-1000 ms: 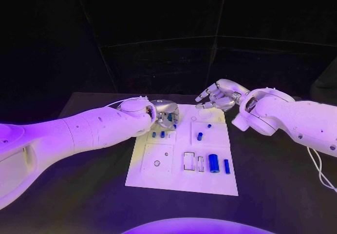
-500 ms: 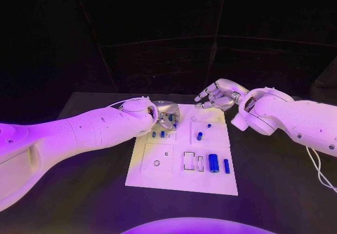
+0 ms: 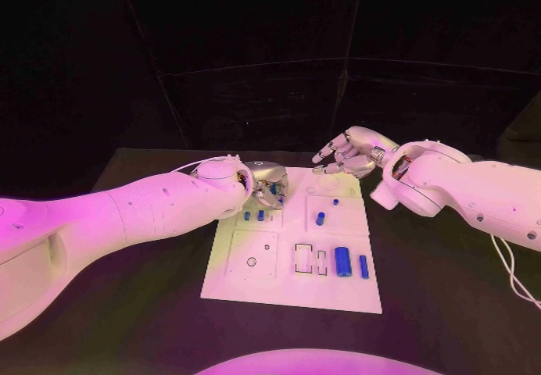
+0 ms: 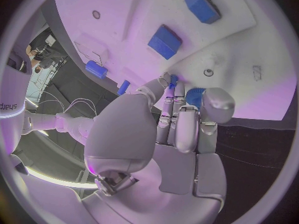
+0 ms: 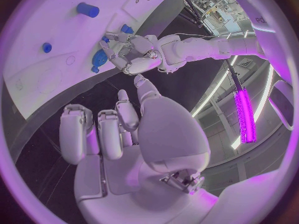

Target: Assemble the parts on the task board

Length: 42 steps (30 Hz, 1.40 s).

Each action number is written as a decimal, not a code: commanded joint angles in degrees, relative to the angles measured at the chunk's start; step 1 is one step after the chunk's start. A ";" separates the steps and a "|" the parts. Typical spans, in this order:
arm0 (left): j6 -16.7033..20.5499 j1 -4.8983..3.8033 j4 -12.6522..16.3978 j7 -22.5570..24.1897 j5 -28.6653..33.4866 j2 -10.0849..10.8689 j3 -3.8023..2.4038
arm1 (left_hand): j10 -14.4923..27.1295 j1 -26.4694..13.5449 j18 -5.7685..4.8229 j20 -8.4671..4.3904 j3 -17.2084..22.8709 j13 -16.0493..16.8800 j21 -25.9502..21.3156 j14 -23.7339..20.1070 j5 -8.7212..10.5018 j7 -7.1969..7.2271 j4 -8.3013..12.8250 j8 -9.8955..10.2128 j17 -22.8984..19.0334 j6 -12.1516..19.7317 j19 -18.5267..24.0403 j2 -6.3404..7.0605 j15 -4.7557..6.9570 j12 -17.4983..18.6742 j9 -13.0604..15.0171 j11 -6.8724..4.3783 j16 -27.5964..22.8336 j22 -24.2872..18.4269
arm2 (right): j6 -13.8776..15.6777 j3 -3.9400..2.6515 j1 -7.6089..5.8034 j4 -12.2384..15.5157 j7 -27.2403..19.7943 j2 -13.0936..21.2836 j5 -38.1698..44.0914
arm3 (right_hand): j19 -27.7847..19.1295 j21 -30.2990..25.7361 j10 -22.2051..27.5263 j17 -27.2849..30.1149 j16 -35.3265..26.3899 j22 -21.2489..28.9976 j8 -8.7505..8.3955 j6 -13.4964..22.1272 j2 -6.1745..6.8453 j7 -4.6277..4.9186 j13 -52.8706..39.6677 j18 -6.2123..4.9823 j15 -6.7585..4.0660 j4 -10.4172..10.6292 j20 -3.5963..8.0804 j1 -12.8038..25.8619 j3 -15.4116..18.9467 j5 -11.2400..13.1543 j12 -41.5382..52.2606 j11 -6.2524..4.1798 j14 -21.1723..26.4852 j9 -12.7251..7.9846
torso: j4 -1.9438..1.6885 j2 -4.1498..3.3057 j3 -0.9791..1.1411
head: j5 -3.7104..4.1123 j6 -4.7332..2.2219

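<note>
The white task board (image 3: 241, 275) lies in the middle of the black table. My left hand (image 3: 266, 184) hovers low over its far left corner and pinches a small blue part (image 4: 194, 95) between thumb and fingers, close above the board (image 4: 249, 59). My right hand (image 3: 352, 154) hangs above the board's far edge, fingers loosely bent and apart, holding nothing. On the board lie a thick blue cylinder (image 3: 342, 262), a thin blue pin (image 3: 363, 266), a short blue piece (image 3: 320, 218) and two small blue pegs (image 3: 247, 215) near the left hand.
Rectangular slots (image 3: 303, 258) and a round hole (image 3: 252, 262) show on the board's near half. Black table (image 3: 135, 312) surrounds the board. The right wrist view shows the left hand (image 5: 134, 55) over the board beside a blue part (image 5: 87, 9).
</note>
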<state>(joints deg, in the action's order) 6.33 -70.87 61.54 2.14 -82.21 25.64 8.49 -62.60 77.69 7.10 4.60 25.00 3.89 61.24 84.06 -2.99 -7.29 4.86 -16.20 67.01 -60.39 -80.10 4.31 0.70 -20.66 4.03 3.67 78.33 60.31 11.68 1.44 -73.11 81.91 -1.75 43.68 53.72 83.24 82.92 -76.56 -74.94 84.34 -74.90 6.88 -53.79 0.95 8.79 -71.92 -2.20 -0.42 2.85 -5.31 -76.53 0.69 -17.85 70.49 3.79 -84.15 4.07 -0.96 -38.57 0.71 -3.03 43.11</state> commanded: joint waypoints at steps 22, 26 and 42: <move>4.43 -0.12 7.55 0.09 0.82 6.66 -3.03 | -2.74 0.22 -0.80 -0.03 3.52 -0.04 1.92 0.88 0.20 -0.33 2.27 2.19 -1.06 -1.53 -0.63 -0.22 0.42 3.18 0.04 -0.05 0.08 2.24 | 0.20 -0.03 -0.11 0.01 -0.43 0.14 -0.08 | -0.40 -0.33 -0.01 -4.33 -0.33 -0.35 0.21 -0.34 -0.49 -0.04 -0.13 -0.94 -0.32 0.07 -0.04 0.03 0.27 -0.47 -0.10 -0.11 -3.43 -0.07 | -0.26 0.06 -0.05 | -0.19 -0.80; 4.30 -0.13 8.29 -0.24 0.96 7.97 -3.22 | -2.82 0.03 -0.81 -0.02 3.55 -0.04 1.98 0.87 0.20 -0.35 2.31 2.33 -1.16 -1.56 -0.63 -0.09 0.41 3.38 0.04 -0.03 0.05 2.32 | 0.18 -0.03 -0.10 0.00 -0.43 0.18 -0.08 | -0.40 -0.33 -0.01 -4.33 -0.33 -0.35 0.21 -0.34 -0.49 -0.04 -0.13 -0.94 -0.32 0.07 -0.04 0.03 0.27 -0.47 -0.10 -0.11 -3.43 -0.07 | -0.15 -0.03 -0.04 | -0.37 -0.84; 1.74 0.14 8.28 -1.66 1.06 10.75 -3.30 | -3.06 -0.87 -0.85 0.02 3.40 -0.03 2.18 0.83 0.24 -0.37 2.28 2.89 -1.50 -1.62 -0.61 0.49 0.35 4.19 0.02 0.03 -0.04 2.63 | 0.03 -0.03 -0.09 -0.14 -0.47 0.21 -0.08 | -0.40 -0.33 -0.01 -4.33 -0.33 -0.35 0.21 -0.34 -0.49 -0.04 -0.13 -0.94 -0.32 0.07 -0.04 0.03 0.27 -0.47 -0.10 -0.11 -3.43 -0.07 | 0.02 -0.02 -0.01 | -0.53 -0.64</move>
<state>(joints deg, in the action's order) 9.18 -70.67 69.81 1.15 -81.52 36.36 5.23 -65.32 77.44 7.11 4.61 28.34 3.80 63.12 84.05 -2.64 -7.57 7.12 -13.49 65.57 -61.54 -80.50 4.80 0.70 -16.86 4.09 3.60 78.33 62.89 11.66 1.44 -73.09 81.74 -1.79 43.88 53.72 83.24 82.92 -76.56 -74.91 84.34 -74.90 6.87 -53.79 0.95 8.79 -71.99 -2.20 -0.42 2.85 -5.31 -76.53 0.69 -18.15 70.49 3.79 -84.15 4.07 -0.94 -38.62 0.67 -3.57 42.46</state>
